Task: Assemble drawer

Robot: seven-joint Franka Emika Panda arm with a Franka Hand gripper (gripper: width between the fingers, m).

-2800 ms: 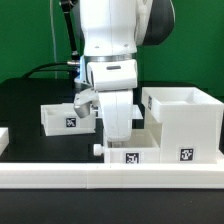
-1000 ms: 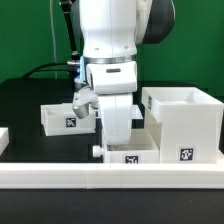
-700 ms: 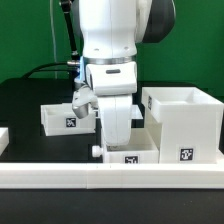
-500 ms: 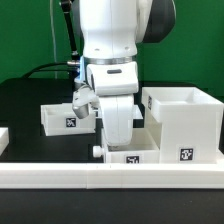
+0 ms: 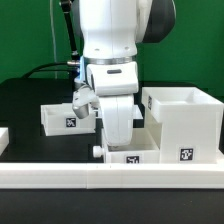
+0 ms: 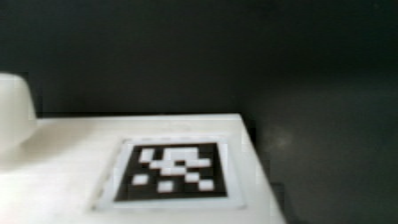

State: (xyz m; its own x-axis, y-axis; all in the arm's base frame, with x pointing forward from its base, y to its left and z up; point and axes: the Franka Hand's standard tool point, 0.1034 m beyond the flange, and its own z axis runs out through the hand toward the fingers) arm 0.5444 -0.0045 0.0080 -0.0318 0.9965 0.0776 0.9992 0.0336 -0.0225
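Note:
The large white open case (image 5: 185,125) stands at the exterior view's right, with a tag on its front. A small white tray (image 5: 133,155) with a tag and a small knob sits beside it. My gripper (image 5: 119,140) reaches down at this tray, and its fingertips are hidden behind the hand and the tray wall. A second small tray (image 5: 62,117) with a tag stands behind, at the exterior view's left. The wrist view shows a white surface with a tag (image 6: 173,172) very close and blurred, with no fingers in sight.
A long low white rail (image 5: 110,178) runs along the front of the black table. A white piece (image 5: 3,138) shows at the exterior view's left edge. A black cable arches above the table's far edge, behind the left tray.

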